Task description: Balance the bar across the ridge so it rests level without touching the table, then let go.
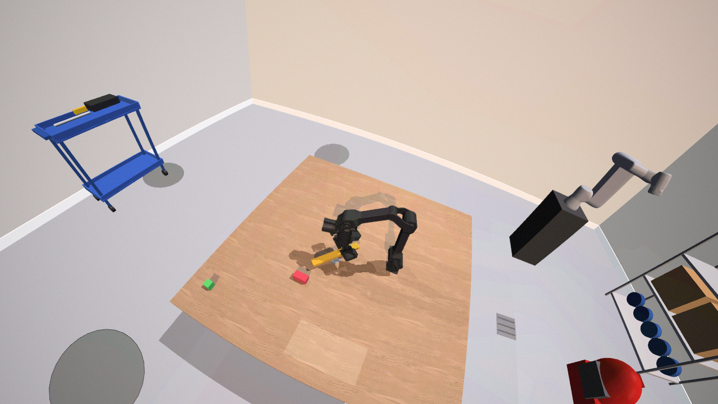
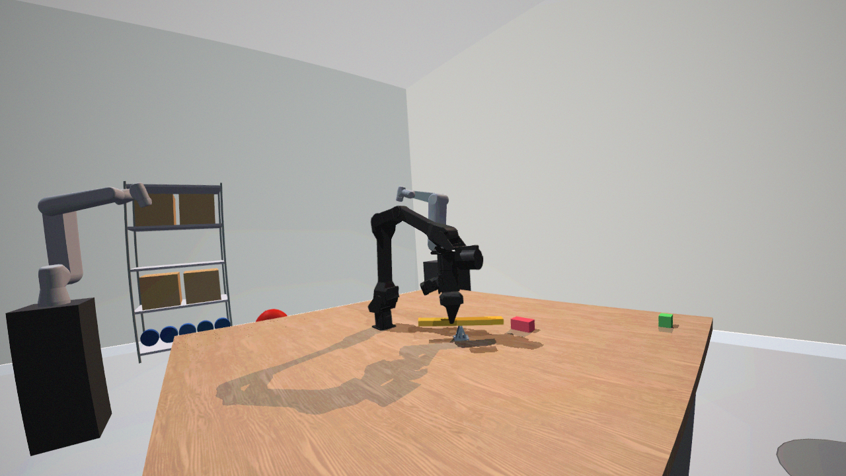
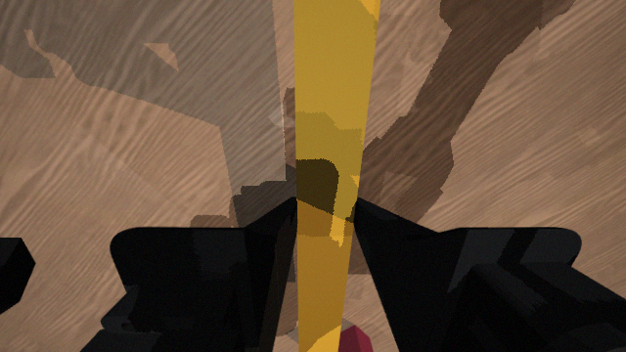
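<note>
A long yellow bar [image 1: 325, 258] [image 2: 482, 320] [image 3: 333, 73] is held above the table [image 1: 401, 321] [image 2: 414, 426] and looks nearly level in the exterior view. My gripper [image 2: 452, 321] [image 3: 325, 204] is shut on the bar, a little to one side of its middle. The small grey-blue ridge [image 1: 335, 261] [image 2: 461, 334] stands on the table under the bar, close beside the fingertips in the exterior view. Whether the bar touches the ridge's top cannot be told. In the wrist view the ridge is mostly hidden by the bar.
A red block [image 1: 300, 276] [image 2: 522, 324] [image 3: 355, 340] lies just beyond one end of the bar. A green cube [image 1: 208, 284] [image 2: 665, 320] sits farther off near the table's edge. A blue cart, a shelf and other arms on pedestals stand away from the table.
</note>
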